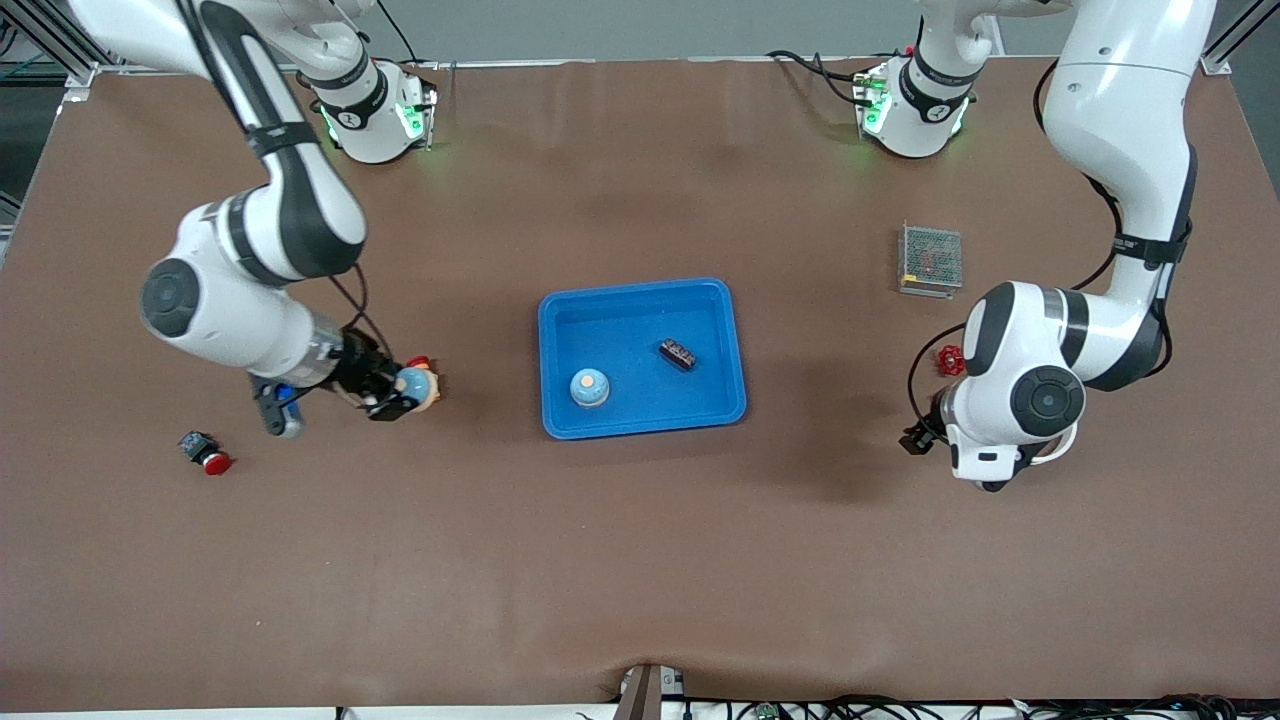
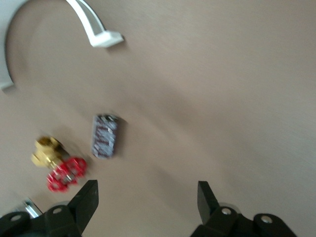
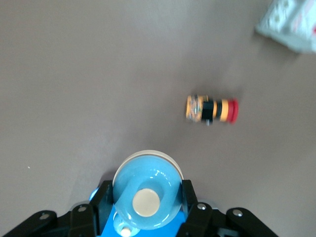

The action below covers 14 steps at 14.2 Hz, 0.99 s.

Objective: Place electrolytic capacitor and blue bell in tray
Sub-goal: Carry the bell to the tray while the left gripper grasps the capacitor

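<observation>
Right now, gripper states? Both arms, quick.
Left gripper: open, empty, over the table near the red valve.
Right gripper: shut on the blue bell, toward the right arm's end of the table.

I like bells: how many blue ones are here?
2. One bell sits in the tray beside the capacitor; the other bell is in the right gripper, toward the right arm's end. The arms may hide more.

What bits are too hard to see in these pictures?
- Red valve: front view, left arm covers half.
- Blue round thing in right gripper: right wrist view, fingers hide its sides.
- Left gripper, open over the table: front view, its own wrist hides it.
- Mesh box: front view, insides too small.
</observation>
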Each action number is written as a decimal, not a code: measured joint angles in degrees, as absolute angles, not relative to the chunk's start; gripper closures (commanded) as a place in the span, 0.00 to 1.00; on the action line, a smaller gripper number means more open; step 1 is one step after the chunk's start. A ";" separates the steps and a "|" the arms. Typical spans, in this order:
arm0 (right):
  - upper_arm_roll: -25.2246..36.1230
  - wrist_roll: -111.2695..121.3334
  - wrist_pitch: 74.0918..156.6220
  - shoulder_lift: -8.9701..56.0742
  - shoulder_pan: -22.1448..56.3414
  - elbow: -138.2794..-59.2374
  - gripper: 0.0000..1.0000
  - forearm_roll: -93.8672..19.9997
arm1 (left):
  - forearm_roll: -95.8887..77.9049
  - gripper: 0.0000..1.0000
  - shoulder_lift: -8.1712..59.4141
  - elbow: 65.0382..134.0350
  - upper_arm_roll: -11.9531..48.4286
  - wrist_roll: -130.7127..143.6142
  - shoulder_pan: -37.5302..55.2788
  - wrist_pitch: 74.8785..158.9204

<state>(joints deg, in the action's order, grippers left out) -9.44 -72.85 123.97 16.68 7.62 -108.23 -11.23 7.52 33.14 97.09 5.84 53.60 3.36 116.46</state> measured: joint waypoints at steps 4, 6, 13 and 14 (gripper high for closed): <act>-9.51 -91.56 124.04 17.31 17.01 -108.30 1.00 -3.44 | 8.81 0.22 33.68 100.44 5.83 47.55 -0.59 119.73; -9.50 -97.51 124.49 17.97 21.15 -108.33 1.00 -2.64 | 9.40 0.29 33.79 102.26 5.85 47.09 -1.02 121.32; -9.39 -109.83 130.40 23.33 28.13 -108.68 1.00 2.79 | 9.74 0.51 33.94 104.26 5.99 47.08 -1.89 123.32; -9.38 -111.48 132.02 24.81 28.71 -108.70 1.00 4.02 | 9.74 0.57 34.07 104.40 5.99 47.08 -1.90 123.73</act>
